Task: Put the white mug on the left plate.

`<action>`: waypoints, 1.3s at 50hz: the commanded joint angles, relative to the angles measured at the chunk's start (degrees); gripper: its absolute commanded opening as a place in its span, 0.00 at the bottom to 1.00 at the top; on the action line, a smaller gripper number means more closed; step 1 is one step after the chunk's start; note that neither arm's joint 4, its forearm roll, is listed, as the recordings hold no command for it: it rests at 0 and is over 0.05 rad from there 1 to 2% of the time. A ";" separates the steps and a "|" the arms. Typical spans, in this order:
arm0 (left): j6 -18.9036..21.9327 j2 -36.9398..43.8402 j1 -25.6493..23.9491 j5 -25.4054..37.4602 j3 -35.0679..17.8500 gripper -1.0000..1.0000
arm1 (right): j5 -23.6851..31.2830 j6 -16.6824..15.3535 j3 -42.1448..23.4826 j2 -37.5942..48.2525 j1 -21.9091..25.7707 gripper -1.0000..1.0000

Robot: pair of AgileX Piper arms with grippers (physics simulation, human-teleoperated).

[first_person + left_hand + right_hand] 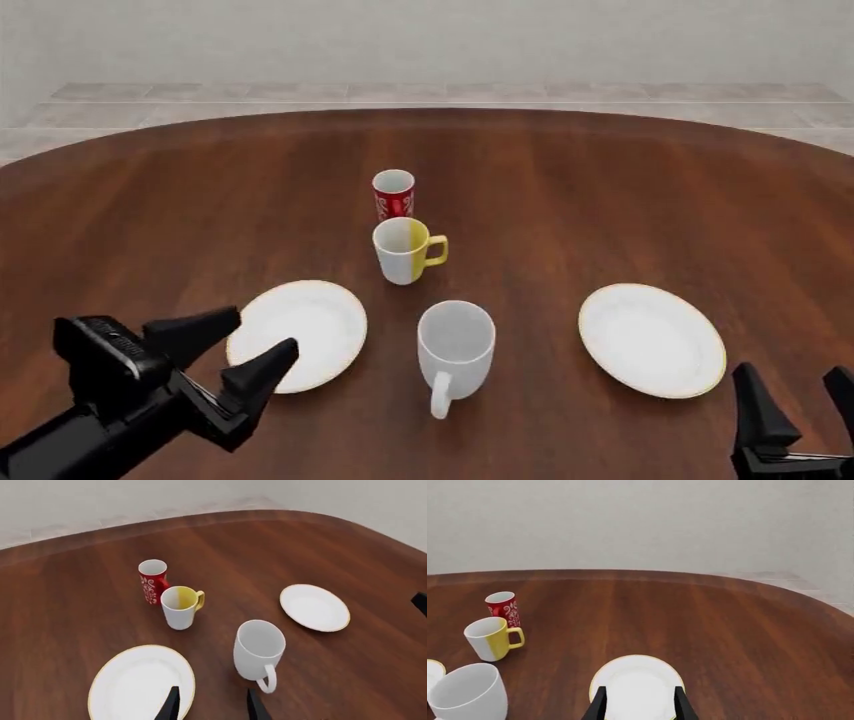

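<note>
The white mug (454, 352) stands upright near the table's front middle, its loop handle toward the camera; it also shows in the left wrist view (259, 652) and the right wrist view (468, 692). The left plate (299, 333), white with a thin gold rim, lies just left of the mug and shows in the left wrist view (141, 682). My left gripper (243, 350) is open and empty, over the plate's front-left edge. My right gripper (793, 396) is open and empty at the front right, near the other plate.
The identical right plate (651, 338) lies right of the mug. A smaller white mug with yellow inside and handle (404, 250) and a small red-and-white cup (392, 194) stand behind the white mug. The table's curved far edge (441, 113) is well beyond them.
</note>
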 commanded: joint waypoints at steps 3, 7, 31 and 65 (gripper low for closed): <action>-0.73 8.49 -4.73 -4.14 -1.91 1.00 | 0.52 0.06 -0.07 -0.73 -0.40 1.00; -1.03 9.92 -5.49 -5.12 -2.18 1.00 | 0.26 0.23 -0.01 -0.42 -0.30 1.00; -2.72 22.29 -10.53 -13.83 -3.79 1.00 | 1.85 1.07 -0.44 -1.60 -1.92 1.00; -5.55 34.83 -13.59 -22.76 -5.11 1.00 | 1.88 1.47 -0.50 -1.58 -1.90 1.00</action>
